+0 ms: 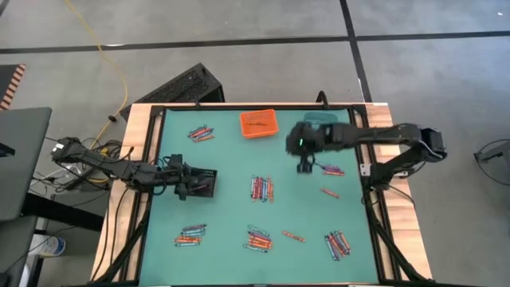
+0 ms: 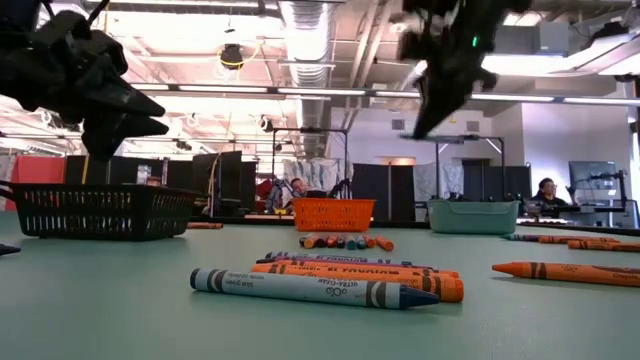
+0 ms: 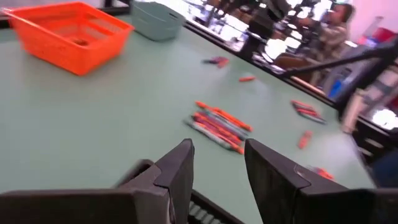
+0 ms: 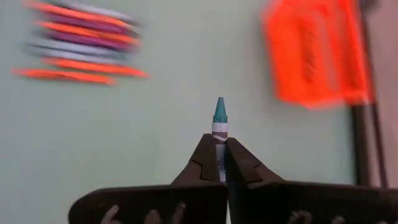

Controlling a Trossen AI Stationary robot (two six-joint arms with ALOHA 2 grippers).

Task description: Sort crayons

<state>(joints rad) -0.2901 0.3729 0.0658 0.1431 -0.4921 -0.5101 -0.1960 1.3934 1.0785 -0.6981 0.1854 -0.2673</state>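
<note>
Your right pincer [image 4: 220,163] is clenched on a teal crayon [image 4: 219,121], its tip poking out past the fingertips. In the high view it hangs above the surface [image 1: 231,171] at about 1 o'clock, between the orange bin [image 1: 259,123] and the teal bin [image 1: 323,118]. Your left pincer [image 3: 217,168] stands released over the black bin [image 1: 203,182] at 9 o'clock, holding nothing.

1. Most of the teal crayon [image 4: 219,134] was buried between the right gripper's [image 4: 220,144] fingers, only the tip poking out.
2. Orange bin [image 4: 315,51] beyond it was pure smear, top edge cropped.
3. Black bin [image 3: 140,177] under the left gripper [image 3: 217,165] was mostly blocked.
4. Overhead, crayon colours were too tiny to sort out.
</note>
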